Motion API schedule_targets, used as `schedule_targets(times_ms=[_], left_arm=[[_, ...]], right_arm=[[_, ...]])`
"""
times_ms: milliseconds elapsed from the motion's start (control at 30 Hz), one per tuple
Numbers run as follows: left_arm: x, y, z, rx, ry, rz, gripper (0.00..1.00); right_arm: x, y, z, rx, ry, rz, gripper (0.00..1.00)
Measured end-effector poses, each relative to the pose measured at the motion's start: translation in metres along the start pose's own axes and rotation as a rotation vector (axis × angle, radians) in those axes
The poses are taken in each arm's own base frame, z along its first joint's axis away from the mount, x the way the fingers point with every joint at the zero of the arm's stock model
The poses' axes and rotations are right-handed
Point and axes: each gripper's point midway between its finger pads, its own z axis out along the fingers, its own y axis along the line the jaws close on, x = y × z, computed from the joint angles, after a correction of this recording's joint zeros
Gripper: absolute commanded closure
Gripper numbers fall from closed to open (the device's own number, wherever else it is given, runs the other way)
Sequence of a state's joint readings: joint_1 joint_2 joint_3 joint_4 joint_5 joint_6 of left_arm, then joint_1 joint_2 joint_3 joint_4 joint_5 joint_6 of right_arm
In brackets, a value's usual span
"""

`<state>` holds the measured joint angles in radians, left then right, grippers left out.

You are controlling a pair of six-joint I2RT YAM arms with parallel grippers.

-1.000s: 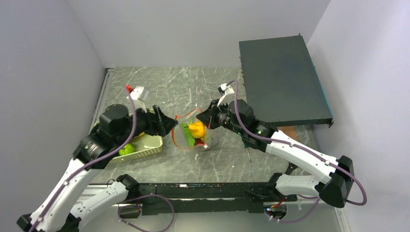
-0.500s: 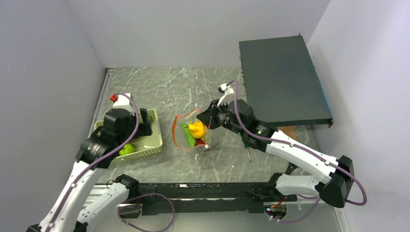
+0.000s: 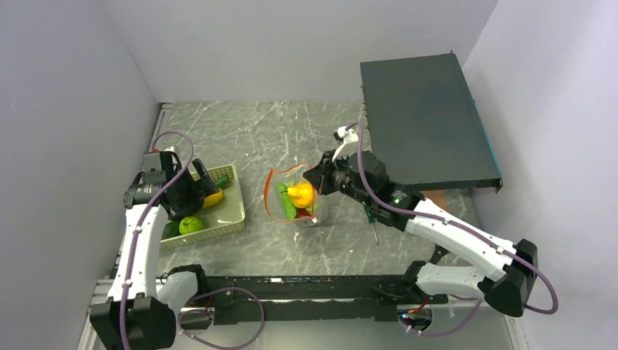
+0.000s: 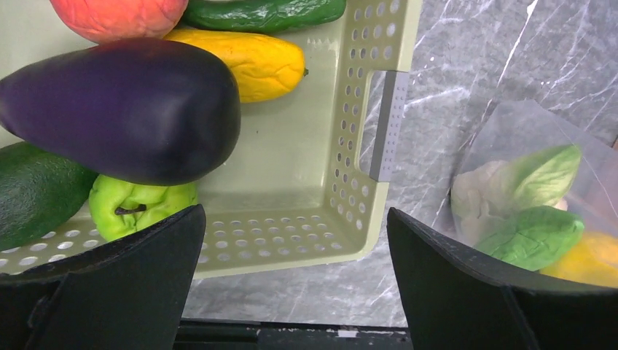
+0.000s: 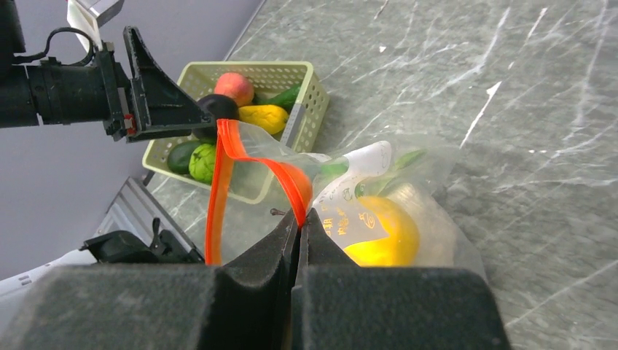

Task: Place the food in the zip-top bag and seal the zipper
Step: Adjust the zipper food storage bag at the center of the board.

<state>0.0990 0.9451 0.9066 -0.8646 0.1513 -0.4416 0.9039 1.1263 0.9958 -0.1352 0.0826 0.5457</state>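
Observation:
The clear zip-top bag [image 3: 295, 208] lies mid-table with its mouth held up. My right gripper [image 5: 300, 219] is shut on the red-orange zipper [image 5: 218, 182] at the mouth's rim; the slider tab does not show. Inside the bag are a yellow piece of food [image 5: 379, 233] and leafy green pieces [image 4: 539, 182]. My left gripper [image 4: 294, 219] hangs open and empty over the near right corner of the light green basket [image 4: 364, 146]. The basket holds a dark purple eggplant [image 4: 124, 109], a yellow piece [image 4: 248, 62], a bright green one [image 4: 138, 208] and other pieces.
A dark flat box [image 3: 426, 120] fills the back right of the table. A green-handled screwdriver [image 3: 372, 222] lies just under my right forearm. Grey walls close in at the left and back. A black rail [image 3: 306, 288] runs along the near edge.
My left arm has swung back left from the bag's mouth to the basket, and its jaws have opened wider. The right gripper still holds the bag's rim, barely shifted.

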Motion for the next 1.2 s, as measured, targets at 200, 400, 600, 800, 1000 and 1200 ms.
schedule_targets(times_ms=[200, 400, 600, 800, 1000, 1200], left_arm=[[-0.011, 0.012, 0.0, -0.034, -0.006, -0.012, 0.01], [-0.025, 0.025, -0.01, -0.101, -0.092, 0.048, 0.02], [-0.018, 0.035, 0.007, -0.105, -0.121, 0.087, 0.03], [-0.013, 0.036, 0.008, -0.082, -0.16, 0.117, 0.03], [-0.026, 0.027, 0.0, -0.034, -0.252, 0.149, 0.04], [-0.025, 0.027, 0.005, -0.03, -0.233, 0.153, 0.04]], right_arm=[[-0.012, -0.011, -0.014, 0.062, -0.035, -0.041, 1.0], [-0.018, -0.012, -0.015, 0.075, -0.052, -0.052, 1.0], [0.008, -0.006, 0.02, 0.032, 0.03, -0.016, 1.0], [0.056, 0.002, 0.048, -0.031, 0.166, 0.05, 1.0], [0.063, 0.009, 0.051, -0.057, 0.185, 0.067, 1.0], [0.063, 0.01, 0.052, -0.062, 0.188, 0.076, 1.0]])
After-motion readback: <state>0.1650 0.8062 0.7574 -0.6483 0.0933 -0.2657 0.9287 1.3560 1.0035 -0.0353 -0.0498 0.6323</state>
